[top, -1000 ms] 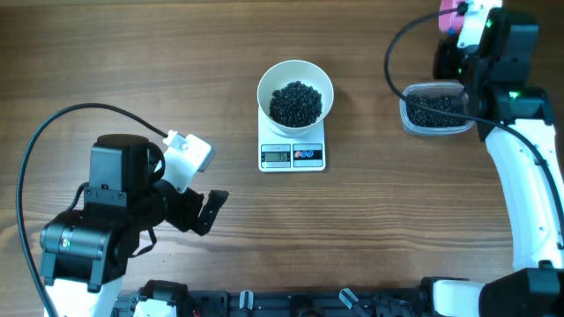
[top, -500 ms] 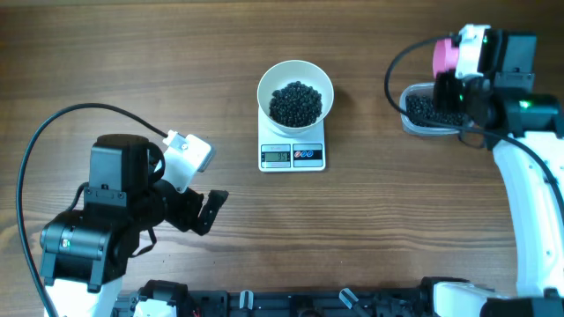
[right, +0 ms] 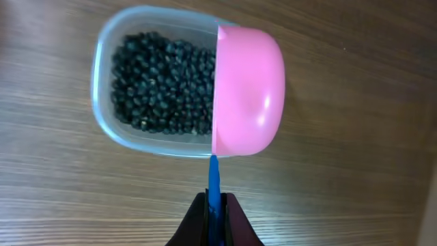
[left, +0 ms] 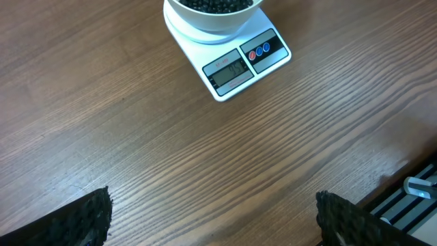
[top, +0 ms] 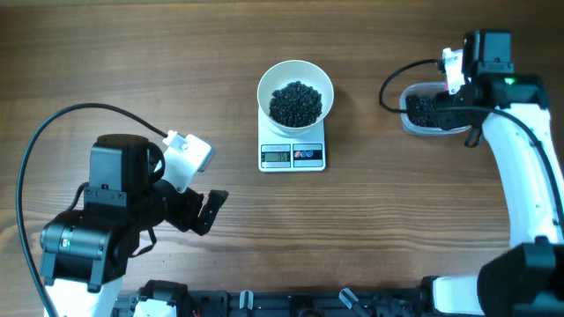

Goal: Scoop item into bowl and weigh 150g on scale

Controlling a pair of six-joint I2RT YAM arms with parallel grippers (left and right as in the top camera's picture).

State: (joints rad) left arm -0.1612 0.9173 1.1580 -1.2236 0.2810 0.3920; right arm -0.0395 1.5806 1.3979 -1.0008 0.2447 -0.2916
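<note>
The white bowl (top: 295,91) stands on the scale (top: 293,155) at mid-table and holds a heap of black pellets, the item (top: 295,103). In the left wrist view the scale (left: 240,63) and bowl (left: 215,19) lie far ahead of my left gripper (left: 212,225), which is open over bare wood. My right gripper (right: 215,199) is shut on the blue handle (right: 214,176) of a pink scoop (right: 249,89). The scoop hangs dome-up over the right end of a clear tub (right: 102,113) of pellets (right: 160,85). From overhead the right arm (top: 476,84) covers the scoop.
The clear tub (top: 419,119) sits at the right, well apart from the scale. A black rail (top: 291,304) runs along the table's front edge. Cables loop from both arms, one (top: 53,123) at the left.
My right arm has turned and come down over the tub; the pink scoop, seen from overhead before, is now hidden under it. The left arm, bowl and scale have not moved.
</note>
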